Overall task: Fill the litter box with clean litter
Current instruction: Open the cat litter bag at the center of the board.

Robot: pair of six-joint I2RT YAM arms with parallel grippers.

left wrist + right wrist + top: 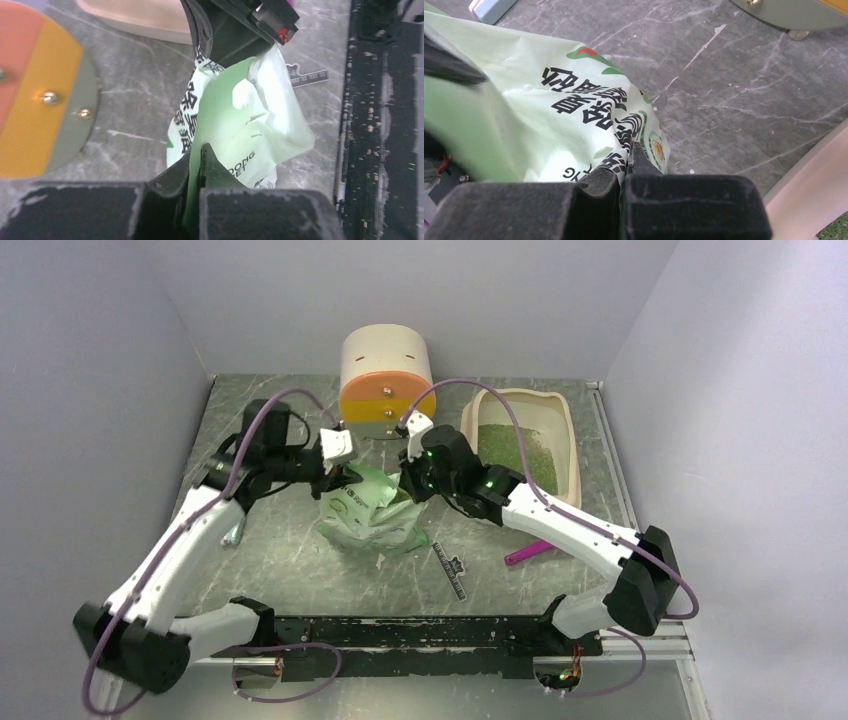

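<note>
The beige litter box (572,440) stands at the back right, with a layer of clean litter (520,455) in it. A green printed bag (372,518) stands upright at the table's middle, held between both arms. My left gripper (336,476) is shut on the bag's left top edge; in the left wrist view its jaws (196,156) pinch the green film (240,125). My right gripper (410,484) is shut on the bag's right top edge (524,115), the jaws (629,156) clamping printed film. The box's rim (814,170) shows at the lower right of the right wrist view.
A round beige-and-orange drawer unit (385,385) stands just behind the bag. A magenta scoop (530,552) lies under the right arm, a black printed strip (452,575) lies in front of the bag, and a small grey object (235,532) lies by the left arm. A black rail (420,635) runs along the near edge.
</note>
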